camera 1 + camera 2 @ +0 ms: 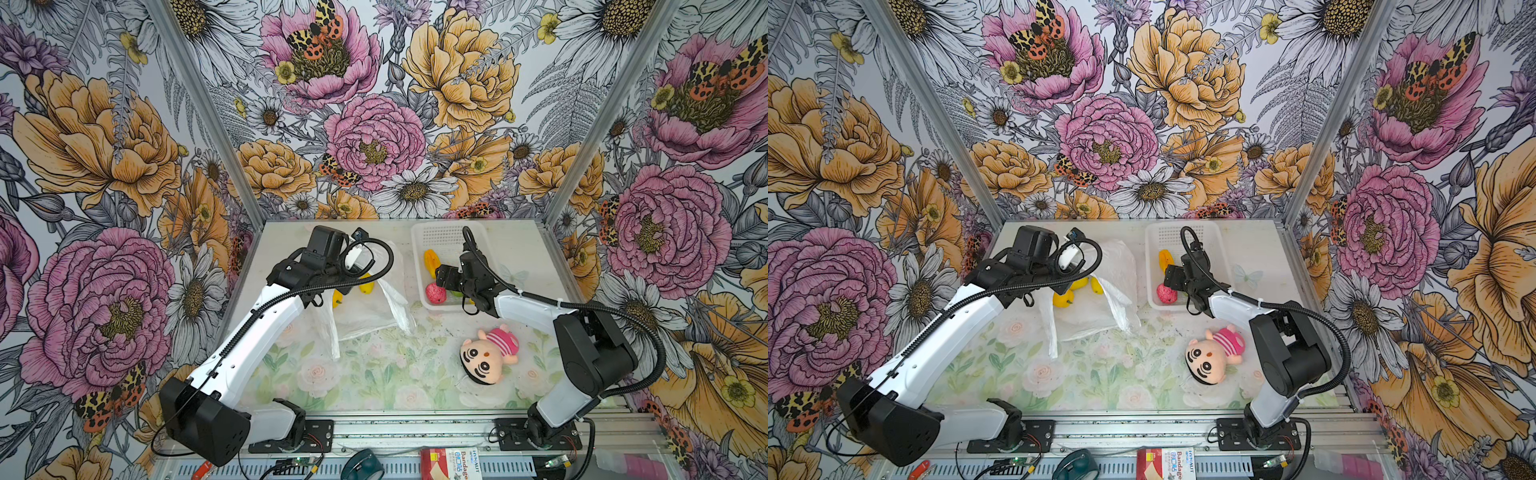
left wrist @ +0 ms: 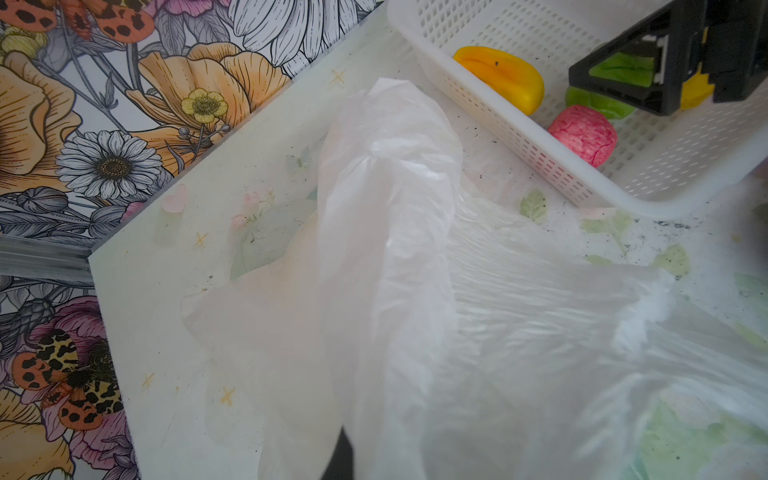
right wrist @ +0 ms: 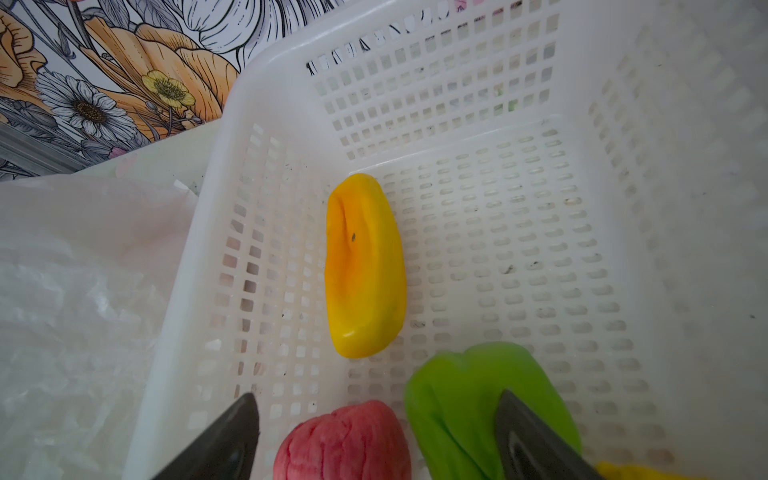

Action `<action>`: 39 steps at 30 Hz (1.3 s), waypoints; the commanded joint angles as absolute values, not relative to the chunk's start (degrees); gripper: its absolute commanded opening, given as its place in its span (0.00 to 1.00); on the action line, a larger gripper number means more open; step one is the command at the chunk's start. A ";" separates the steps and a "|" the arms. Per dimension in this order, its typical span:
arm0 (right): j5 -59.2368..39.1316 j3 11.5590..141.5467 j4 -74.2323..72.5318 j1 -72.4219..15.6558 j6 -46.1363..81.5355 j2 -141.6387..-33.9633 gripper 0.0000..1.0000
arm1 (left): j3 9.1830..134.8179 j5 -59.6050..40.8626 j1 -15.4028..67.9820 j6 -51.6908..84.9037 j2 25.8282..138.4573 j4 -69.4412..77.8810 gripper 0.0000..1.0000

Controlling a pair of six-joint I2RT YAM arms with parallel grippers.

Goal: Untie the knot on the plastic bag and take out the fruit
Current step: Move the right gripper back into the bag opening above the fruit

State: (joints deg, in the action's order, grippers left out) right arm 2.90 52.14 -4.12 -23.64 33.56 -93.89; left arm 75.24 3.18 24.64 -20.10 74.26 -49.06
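Toward the upper right of the table (image 1: pixel 374 374) in both top views, the white basket (image 1: pixel 417 257) already holds an orange-yellow fruit (image 3: pixel 365 266), a pink-red fruit (image 3: pixel 345 444) and a green fruit (image 3: pixel 457 395). A yellow scrap (image 3: pixel 631 471) shows at the lower right edge of the right wrist view. No knot shows. The plastic bag (image 1: pixel 1096 316), left of the basket at mid-frame, lies with its handle strips (image 1: pixel 1052 332) apart, so untying looks done. Three yellow fruits (image 1: pixel 1063 298) still sit in the bag, so emptying looks about half finished. Right gripper (image 3: pixel 376 399) hangs over the basket with jaws spread wide, gripping nothing; one finger overlaps the green fruit in that view. Left gripper (image 2: pixel 345 455) is closed, and film gathers up toward it, so it seems pinched on the bag.
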 commanded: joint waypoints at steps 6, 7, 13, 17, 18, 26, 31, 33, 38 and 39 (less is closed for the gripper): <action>2.51 44.92 -5.74 -24.66 32.80 -80.77 0.96 | 74.67 3.24 24.75 -21.12 74.26 -48.16 0.00; 2.88 44.12 -6.06 -25.20 32.34 -78.83 0.97 | 74.62 3.26 24.72 -21.10 74.27 -48.08 0.00; 8.75 37.90 -9.15 -32.60 26.90 -64.82 0.99 | 74.62 3.23 24.72 -21.09 74.27 -48.12 0.00; 8.74 34.39 -12.53 -38.12 22.34 -57.41 0.94 | 74.63 3.31 24.78 -21.09 74.27 -48.15 0.00; 8.33 33.54 -13.68 -39.54 21.05 -55.96 0.92 | 74.63 3.28 24.73 -21.09 74.18 -48.16 0.00; 5.62 30.17 -20.06 -54.47 10.96 -50.18 0.80 | 74.62 3.25 24.75 -21.09 74.18 -48.12 0.00; 7.28 30.94 -22.09 -64.03 3.86 -52.69 0.78 | 74.62 3.33 24.70 -21.09 74.27 -48.10 0.00; 8.25 32.06 -22.56 -66.73 1.71 -55.50 0.78 | 74.65 3.24 24.70 -21.07 74.32 -48.16 0.00; 9.44 36.23 -23.26 -69.35 0.10 -64.60 0.75 | 74.63 3.30 24.85 -21.09 74.27 -48.16 0.00; 9.47 37.10 -23.50 -69.46 0.26 -66.65 0.74 | 74.64 3.34 24.89 -21.09 74.31 -48.16 0.00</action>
State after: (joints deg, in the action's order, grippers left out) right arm 7.79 33.65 -21.28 -68.88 2.68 -63.35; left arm 75.24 3.18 24.64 -20.08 74.26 -49.06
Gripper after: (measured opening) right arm 0.748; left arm 0.045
